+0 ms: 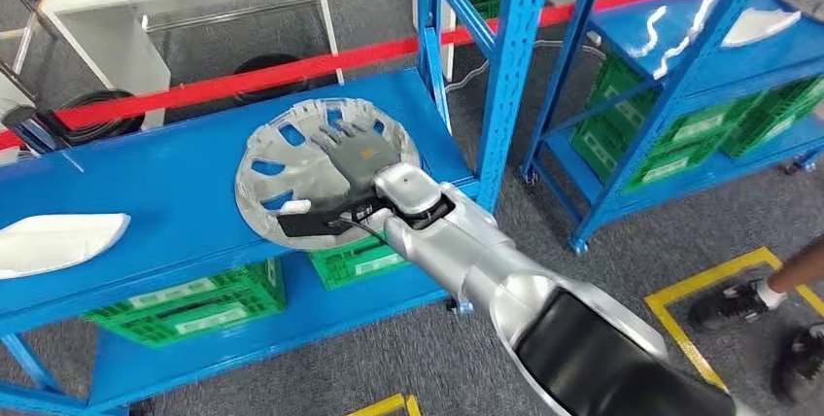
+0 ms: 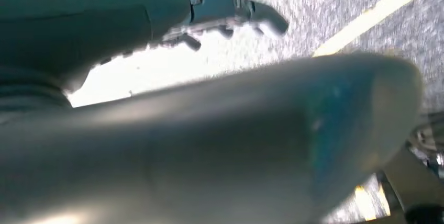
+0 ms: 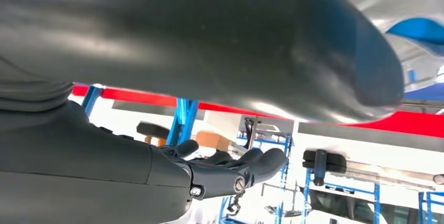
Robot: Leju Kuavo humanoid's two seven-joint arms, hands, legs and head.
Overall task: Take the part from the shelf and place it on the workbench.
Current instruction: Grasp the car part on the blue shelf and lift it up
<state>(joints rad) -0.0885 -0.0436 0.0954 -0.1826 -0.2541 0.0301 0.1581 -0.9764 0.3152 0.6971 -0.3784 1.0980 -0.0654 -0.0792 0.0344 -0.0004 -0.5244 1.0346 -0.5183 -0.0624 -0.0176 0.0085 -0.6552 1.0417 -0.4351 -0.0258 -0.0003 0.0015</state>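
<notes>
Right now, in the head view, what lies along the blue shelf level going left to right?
White part at the left edge → round grey perforated part with the right hand resting on it → blue upright post → second blue rack with green crates.

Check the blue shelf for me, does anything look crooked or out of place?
Yes: the round grey part juts past the front edge of the blue shelf, where the right hand lies across it with fingers spread. Nothing looks spilled or broken.
</notes>
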